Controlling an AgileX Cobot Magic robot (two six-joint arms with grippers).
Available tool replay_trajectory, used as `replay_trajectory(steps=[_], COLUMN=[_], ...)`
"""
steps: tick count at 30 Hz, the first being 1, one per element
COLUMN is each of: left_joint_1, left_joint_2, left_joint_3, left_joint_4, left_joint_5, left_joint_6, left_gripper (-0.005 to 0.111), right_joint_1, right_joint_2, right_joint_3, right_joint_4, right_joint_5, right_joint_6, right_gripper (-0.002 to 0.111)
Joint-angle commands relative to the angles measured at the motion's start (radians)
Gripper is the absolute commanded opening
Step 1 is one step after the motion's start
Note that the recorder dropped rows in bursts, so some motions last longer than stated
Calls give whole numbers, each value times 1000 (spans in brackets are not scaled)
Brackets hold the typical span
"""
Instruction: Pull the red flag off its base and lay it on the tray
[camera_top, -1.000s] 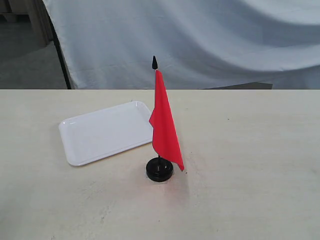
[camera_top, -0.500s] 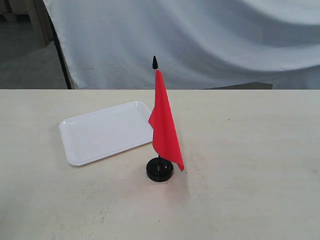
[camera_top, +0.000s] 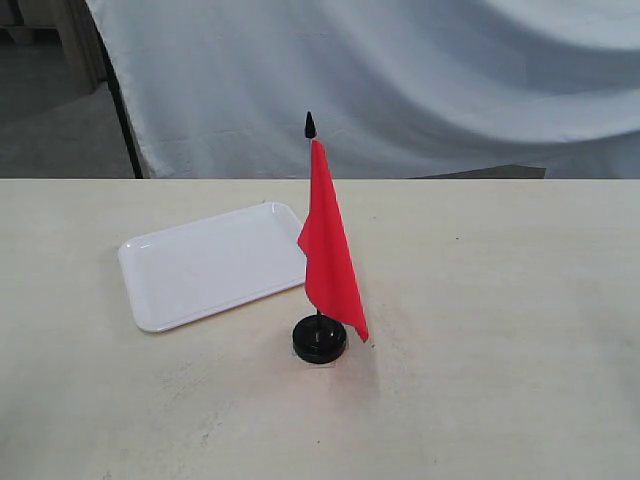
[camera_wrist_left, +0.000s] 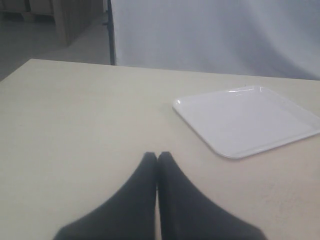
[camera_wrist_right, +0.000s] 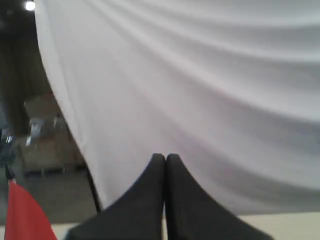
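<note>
The red flag (camera_top: 328, 250) stands upright on its thin black pole, plugged into the round black base (camera_top: 319, 340) near the middle of the pale table. Just left of it and a little behind lies the white tray (camera_top: 208, 264), with nothing on it. Neither gripper appears in the exterior view. In the left wrist view my left gripper (camera_wrist_left: 157, 156) is shut and holds nothing, hovering over bare table well short of the tray (camera_wrist_left: 250, 120). In the right wrist view my right gripper (camera_wrist_right: 165, 158) is shut and holds nothing, and a corner of the red flag (camera_wrist_right: 25, 215) shows off to its side.
A white cloth backdrop (camera_top: 400, 80) hangs behind the table's far edge (camera_top: 500, 179). The table top (camera_top: 500, 330) is a pale, lightly marked surface. A dark gap with wooden furniture (camera_top: 60, 40) shows at the far left.
</note>
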Motion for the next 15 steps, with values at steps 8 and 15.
replay_trajectory(steps=[8, 15], left_joint_1=[-4, -4], left_joint_2=[-2, -2], left_joint_3=[2, 2], left_joint_4=[0, 0], left_joint_5=[-4, -4], left_joint_6=[3, 3], left_gripper=[0, 0], right_joint_1=[304, 354], right_joint_2=[931, 1017], right_joint_3=[-308, -325], right_joint_4=[-197, -194], right_joint_5=[-254, -254], right_joint_6=[-274, -323], right_gripper=[0, 0])
